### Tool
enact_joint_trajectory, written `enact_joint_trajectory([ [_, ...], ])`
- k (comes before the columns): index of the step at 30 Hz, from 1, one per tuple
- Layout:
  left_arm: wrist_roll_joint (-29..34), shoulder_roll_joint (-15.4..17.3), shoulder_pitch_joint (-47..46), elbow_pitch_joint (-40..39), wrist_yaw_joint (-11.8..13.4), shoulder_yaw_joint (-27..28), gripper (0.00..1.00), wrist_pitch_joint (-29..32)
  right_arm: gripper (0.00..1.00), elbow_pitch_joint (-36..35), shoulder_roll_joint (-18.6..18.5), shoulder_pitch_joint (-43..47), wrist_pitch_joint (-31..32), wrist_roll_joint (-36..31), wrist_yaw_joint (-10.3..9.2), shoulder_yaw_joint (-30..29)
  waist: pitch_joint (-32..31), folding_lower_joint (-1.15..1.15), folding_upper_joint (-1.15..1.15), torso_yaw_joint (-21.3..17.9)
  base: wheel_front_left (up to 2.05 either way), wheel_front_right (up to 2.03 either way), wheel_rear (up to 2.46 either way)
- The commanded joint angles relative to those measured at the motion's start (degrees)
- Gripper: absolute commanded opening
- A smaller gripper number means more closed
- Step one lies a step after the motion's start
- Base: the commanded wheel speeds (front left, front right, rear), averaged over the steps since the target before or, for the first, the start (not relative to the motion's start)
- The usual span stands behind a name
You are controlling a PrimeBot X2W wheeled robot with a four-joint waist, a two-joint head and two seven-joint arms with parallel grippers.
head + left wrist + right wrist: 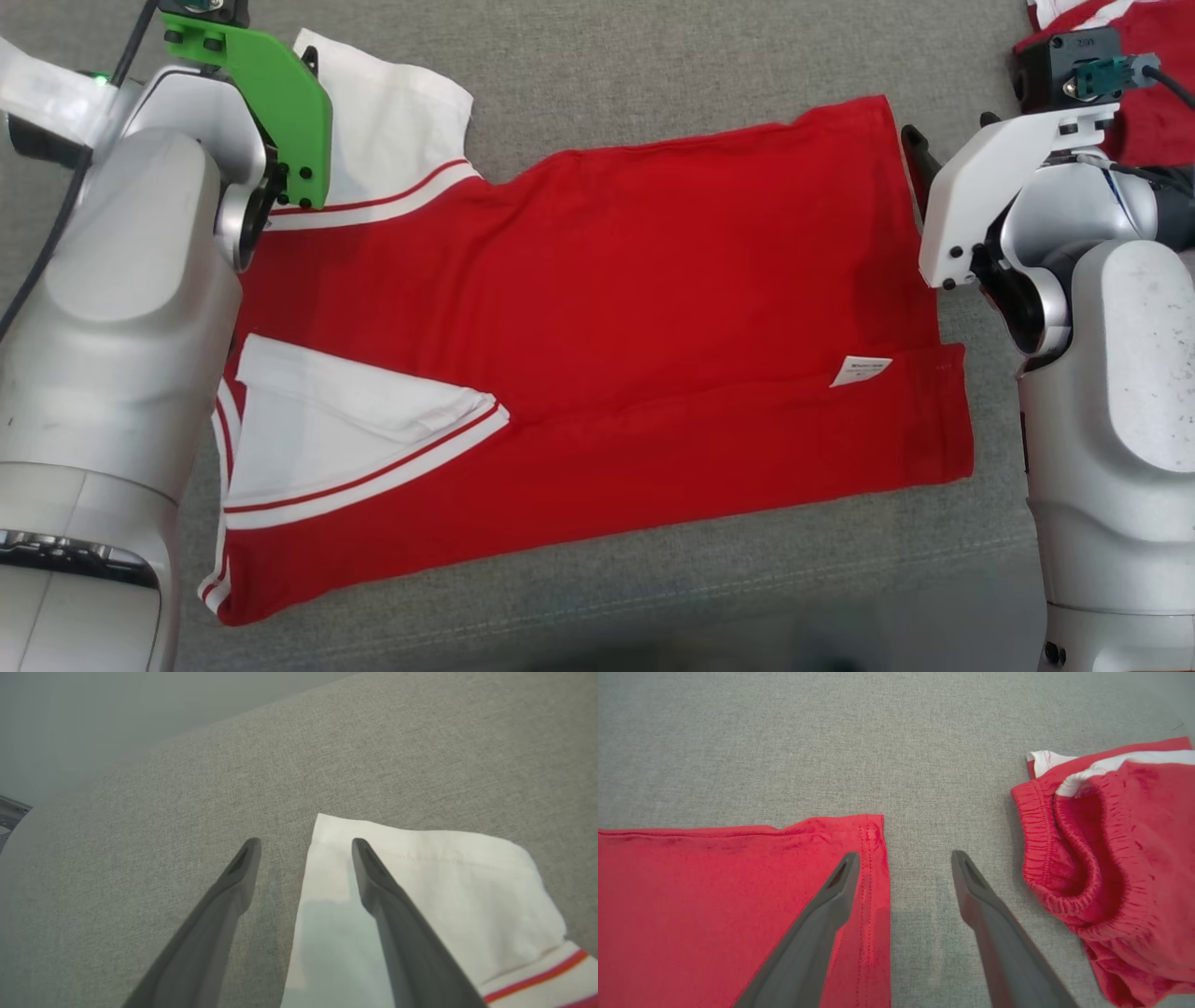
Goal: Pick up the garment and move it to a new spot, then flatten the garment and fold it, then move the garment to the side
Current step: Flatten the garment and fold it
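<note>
Left gripper and right gripper, wide open and empty, are hovering seemingly just above the flat garment, at its ten and two o'clock corners; both should be pinching together, folding toward six o'clock.

Red garment, white sleeves with red stripes, lies flat; near long edge folded over, white label showing. Far sleeve beneath left gripper, hem corner beneath right gripper; contact unclear.
</note>
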Motion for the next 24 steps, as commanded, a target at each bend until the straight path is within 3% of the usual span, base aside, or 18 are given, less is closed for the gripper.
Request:
enact_joint_trajectory([
  [1,0.4,0.5,-1.7,0.4,-0.3,-0.1,1.00,0.3,1.00,-0.1,0.0,-0.6,-0.4,0.3,-0.02,0.0,3.0,-0.01,0.00,-2.6,0.00,0.00,0.00],
  [14,2.4,2.2,-6.0,7.3,1.7,-2.3,1.00,1.1,1.00,0.8,0.1,-0.4,-2.2,1.7,-0.02,0.8,3.8,-0.01,0.00,-3.8,0.00,0.00,0.00],
  [15,2.2,2.1,-5.8,7.9,1.7,-2.4,0.96,1.6,1.00,1.1,0.1,-0.2,-2.1,1.8,-0.02,1.0,3.5,-0.01,0.00,-3.8,0.00,0.00,0.00],
  [17,1.8,1.7,-5.7,9.0,1.3,-2.6,0.76,2.3,1.00,1.4,0.1,-0.2,-1.7,1.7,-0.02,1.4,3.1,-0.01,0.00,-3.9,0.00,0.00,0.00],
  [18,1.5,1.5,-5.6,9.4,1.1,-2.4,0.71,2.3,1.00,1.6,0.1,-0.4,-1.4,1.7,-0.02,1.7,3.0,-0.01,0.00,-3.9,0.00,0.00,0.00],
  [22,0.8,1.1,-6.2,10.4,0.3,-2.5,0.71,1.8,1.00,1.7,0.1,-1.7,-1.0,1.6,-0.02,2.5,2.6,-0.01,0.00,-4.5,0.00,0.00,0.00],
  [24,0.6,0.8,-6.4,10.9,0.2,-2.6,0.75,1.5,1.00,1.9,0.1,-1.7,-0.9,2.0,-0.02,2.9,2.5,-0.01,0.00,-4.7,0.00,0.00,0.00],
])
